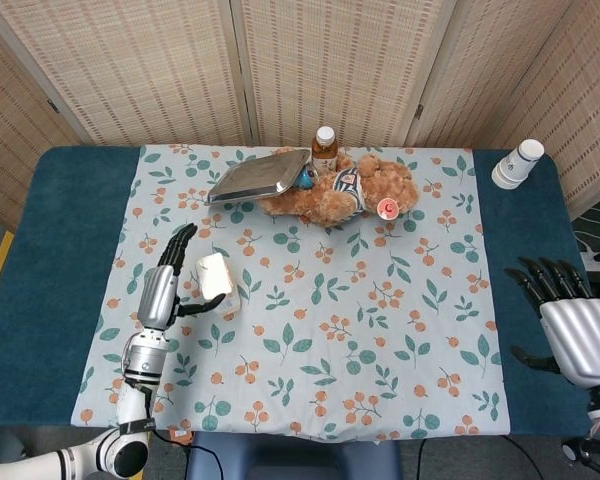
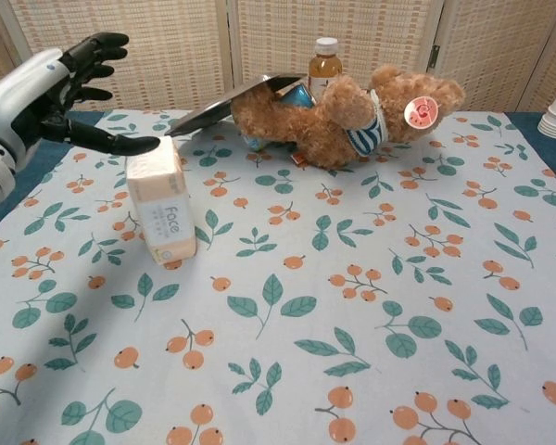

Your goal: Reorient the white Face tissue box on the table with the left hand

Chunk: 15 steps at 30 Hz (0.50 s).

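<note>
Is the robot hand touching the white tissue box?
Apart. In the chest view the left robot hand is open and raised, though its thumb overlaps the top of the Face tissue box in view.

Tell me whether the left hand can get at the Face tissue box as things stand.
Probably yes. The left hand hovers open just above and beside the Face tissue box, which stands alone on the tablecloth. Nothing lies between them.

Blue table (image 1: 70, 250) under floral cloth (image 1: 320, 330)
</note>
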Motion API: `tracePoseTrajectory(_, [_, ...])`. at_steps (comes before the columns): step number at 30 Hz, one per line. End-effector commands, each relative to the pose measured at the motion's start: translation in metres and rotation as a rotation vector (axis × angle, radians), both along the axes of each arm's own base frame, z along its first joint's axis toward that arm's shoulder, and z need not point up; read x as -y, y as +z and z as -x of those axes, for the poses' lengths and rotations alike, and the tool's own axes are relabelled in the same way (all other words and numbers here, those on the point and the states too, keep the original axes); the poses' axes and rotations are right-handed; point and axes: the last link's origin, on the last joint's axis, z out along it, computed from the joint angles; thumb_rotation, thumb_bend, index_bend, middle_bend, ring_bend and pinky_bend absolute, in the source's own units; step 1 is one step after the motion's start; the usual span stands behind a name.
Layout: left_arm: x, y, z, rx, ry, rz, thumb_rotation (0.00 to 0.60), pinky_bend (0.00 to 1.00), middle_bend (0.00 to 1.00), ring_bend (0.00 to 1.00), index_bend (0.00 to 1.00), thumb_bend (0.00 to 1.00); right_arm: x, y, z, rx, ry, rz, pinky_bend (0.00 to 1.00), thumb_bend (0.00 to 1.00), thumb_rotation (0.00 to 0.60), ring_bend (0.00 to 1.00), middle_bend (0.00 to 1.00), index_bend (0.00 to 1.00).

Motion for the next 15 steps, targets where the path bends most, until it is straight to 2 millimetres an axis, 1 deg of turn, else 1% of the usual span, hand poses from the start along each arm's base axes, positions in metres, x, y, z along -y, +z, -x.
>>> tracePoseTrajectory(1, [0.001, 0.059, -0.057, -0.422, -0.038, 0.076, 0.600, 0.12, 0.02, 0.00, 0.00, 0.13, 0.000, -0.001, 0.001, -0.003, -0.003, -0.005, 0.00, 0.12, 0.600, 0.00, 0.05, 0.14])
tracePoseTrajectory(4, [0.008, 0.076, -0.080, -0.545, 0.027, 0.186, 0.600, 0.11, 0.03, 0.00, 0.00, 0.13, 0.000, -0.002, 0.001, -0.008, -0.005, -0.011, 0.00, 0.12, 0.600, 0.00, 0.05, 0.14])
tracePoseTrajectory(6, [0.010, 0.081, -0.090, -0.632, 0.068, 0.241, 0.600, 0.11, 0.03, 0.00, 0.00, 0.13, 0.000, -0.003, 0.001, -0.012, -0.006, -0.013, 0.00, 0.12, 0.600, 0.00, 0.05, 0.14])
tracePoseTrajectory(7, [0.009, 0.081, -0.095, -0.684, 0.095, 0.272, 0.600, 0.10, 0.03, 0.00, 0.00, 0.13, 0.000, -0.003, 0.001, -0.014, -0.007, -0.013, 0.00, 0.12, 0.600, 0.00, 0.05, 0.14])
tracePoseTrajectory(11, [0.009, 0.074, -0.109, -0.792, 0.162, 0.350, 0.600, 0.09, 0.04, 0.00, 0.00, 0.14, 0.000, -0.002, 0.001, -0.013, -0.006, -0.003, 0.00, 0.12, 0.600, 0.00, 0.05, 0.14])
tracePoseTrajectory(15, [0.010, 0.066, -0.123, -0.819, 0.187, 0.393, 0.600, 0.09, 0.05, 0.00, 0.00, 0.14, 0.000, 0.001, 0.002, -0.015, -0.011, 0.011, 0.00, 0.12, 0.600, 0.00, 0.05, 0.14])
